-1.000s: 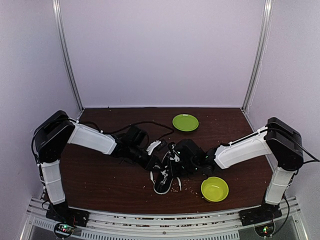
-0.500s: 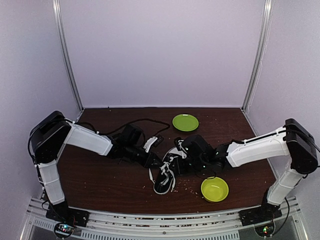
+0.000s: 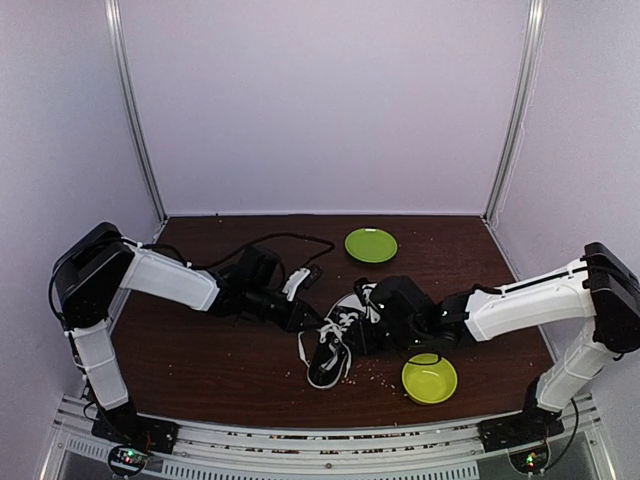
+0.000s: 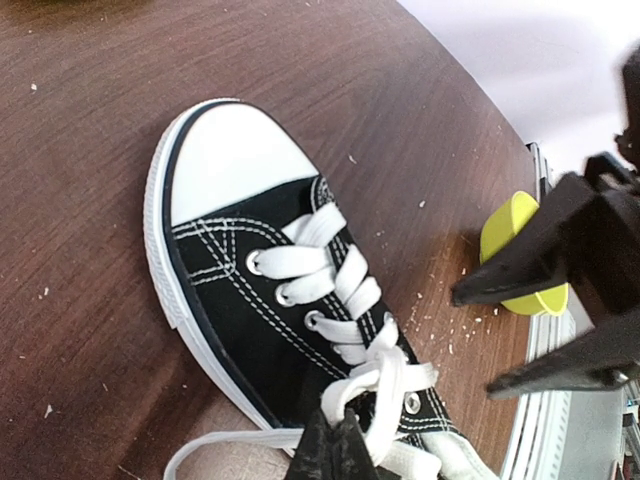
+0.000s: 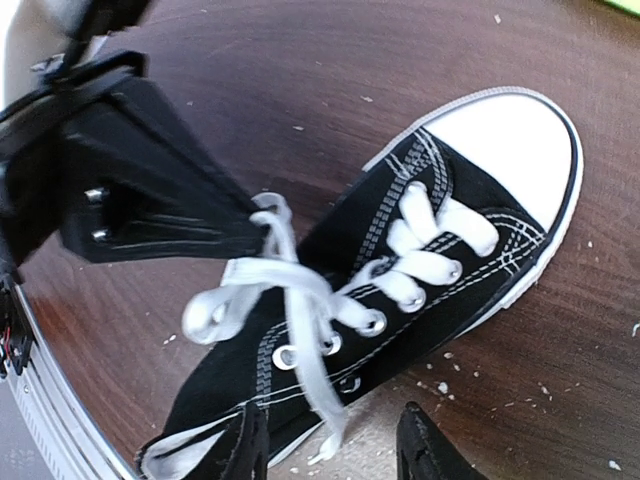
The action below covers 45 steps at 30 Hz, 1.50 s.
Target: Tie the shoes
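We note the left gripper (image 4: 334,435) with jaws together, pinching 1 long white lace (image 4: 388,380). On the right gripper (image 5: 330,425) the jaws stand apart, a lace end between them. 1 black canvas low-top sneaker (image 3: 329,352) sits upright between the 2 grippers, mid dark brown wooden table (image 3: 200,350), toe toward the far edge. We count 1 flat green plate (image 3: 371,245) and 1 yellow-green bowl (image 3: 429,378).

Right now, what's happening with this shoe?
Both arms are working on a black canvas sneaker lying mid-table, with no finished bow showing. The left gripper is pinched shut on a white lace, holding a loop up off the tongue. The right gripper hangs open close over the shoe, holding nothing. A green bowl sits nearby.
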Motion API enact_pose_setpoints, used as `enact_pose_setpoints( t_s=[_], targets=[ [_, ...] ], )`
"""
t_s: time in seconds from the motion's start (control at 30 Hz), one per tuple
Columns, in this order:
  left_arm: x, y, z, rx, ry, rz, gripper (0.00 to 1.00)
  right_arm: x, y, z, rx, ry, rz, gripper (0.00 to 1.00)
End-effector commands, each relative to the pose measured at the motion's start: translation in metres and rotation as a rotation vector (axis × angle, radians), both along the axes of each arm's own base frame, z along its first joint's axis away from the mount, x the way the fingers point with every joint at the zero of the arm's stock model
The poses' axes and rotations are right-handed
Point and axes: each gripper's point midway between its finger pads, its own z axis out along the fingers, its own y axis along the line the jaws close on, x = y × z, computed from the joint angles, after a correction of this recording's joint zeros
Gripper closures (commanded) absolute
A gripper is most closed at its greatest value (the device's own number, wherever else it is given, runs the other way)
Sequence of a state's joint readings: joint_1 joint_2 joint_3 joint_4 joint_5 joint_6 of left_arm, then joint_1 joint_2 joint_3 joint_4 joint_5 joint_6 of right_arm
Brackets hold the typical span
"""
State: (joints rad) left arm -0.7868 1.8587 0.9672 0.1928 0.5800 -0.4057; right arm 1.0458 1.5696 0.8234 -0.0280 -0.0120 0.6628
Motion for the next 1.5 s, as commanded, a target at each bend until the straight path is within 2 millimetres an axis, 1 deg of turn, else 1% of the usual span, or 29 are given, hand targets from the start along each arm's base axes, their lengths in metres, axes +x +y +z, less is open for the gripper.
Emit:
enact_pose_setpoints(
  t_s=[0.0,0.1,0.3,0.4,0.5,0.57,0.6,0.63,0.7,0.77,0.83,0.93,1.03,1.13,1.23,1.33,1.37,1.47],
  targets=[
    [0.006,-0.002,0.019,-0.057,-0.042,0.007,1.0,0.002,0.002,0.027,-0.055,-0.107,-0.042,0.55],
    [0.005,-0.003,0.018,-0.057,-0.037,0.003,1.0,-0.001,0.013,0.032,-0.09,-0.125,-0.045,0.55],
    [0.004,-0.003,0.017,-0.058,-0.029,0.001,1.0,-0.004,0.036,0.025,-0.188,-0.135,-0.039,0.53],
    [0.004,-0.003,0.016,-0.057,-0.028,0.001,1.0,-0.003,0.041,0.017,-0.252,-0.134,-0.046,0.53],
    [0.004,-0.003,0.016,-0.058,-0.028,-0.001,1.0,0.001,0.044,0.013,-0.298,-0.14,-0.07,0.53],
    [0.004,-0.004,0.016,-0.058,-0.029,0.0,1.0,0.002,0.045,0.01,-0.316,-0.139,-0.079,0.56],
    [0.004,-0.003,0.016,-0.058,-0.027,-0.001,1.0,0.003,0.045,0.009,-0.324,-0.141,-0.086,0.6],
    [0.004,-0.003,0.016,-0.058,-0.028,0.001,1.0,0.005,0.044,0.008,-0.328,-0.143,-0.094,0.67],
    [0.004,-0.003,0.015,-0.055,-0.029,0.004,1.0,0.006,0.041,0.011,-0.326,-0.149,-0.114,0.87],
    [0.006,-0.002,0.014,-0.049,-0.031,0.013,1.0,0.006,0.035,0.015,-0.319,-0.16,-0.128,0.99],
    [0.009,0.0,0.013,-0.041,-0.033,0.032,1.0,0.006,0.029,0.019,-0.313,-0.167,-0.137,1.0],
    [0.017,0.004,0.01,-0.027,-0.028,0.071,1.0,0.004,0.018,0.019,-0.298,-0.15,-0.14,1.0],
    [0.021,0.008,0.007,-0.021,-0.019,0.092,1.0,-0.001,0.012,0.016,-0.264,-0.125,-0.131,1.0],
    [0.024,0.01,0.006,-0.018,-0.019,0.104,1.0,-0.005,0.006,0.008,-0.237,-0.091,-0.117,1.0],
    [0.024,0.009,0.005,-0.019,-0.017,0.103,1.0,-0.007,0.004,0.006,-0.223,-0.074,-0.112,1.0],
    [0.022,0.008,0.007,-0.032,-0.013,0.088,1.0,-0.007,0.01,0.014,-0.198,-0.083,-0.085,1.0],
    [0.021,0.007,0.006,-0.034,-0.009,0.083,1.0,-0.007,0.014,0.018,-0.186,-0.089,-0.075,0.98],
    [0.018,0.005,0.006,-0.043,-0.002,0.065,1.0,-0.003,0.024,0.028,-0.174,-0.112,-0.059,0.84]
  ],
)
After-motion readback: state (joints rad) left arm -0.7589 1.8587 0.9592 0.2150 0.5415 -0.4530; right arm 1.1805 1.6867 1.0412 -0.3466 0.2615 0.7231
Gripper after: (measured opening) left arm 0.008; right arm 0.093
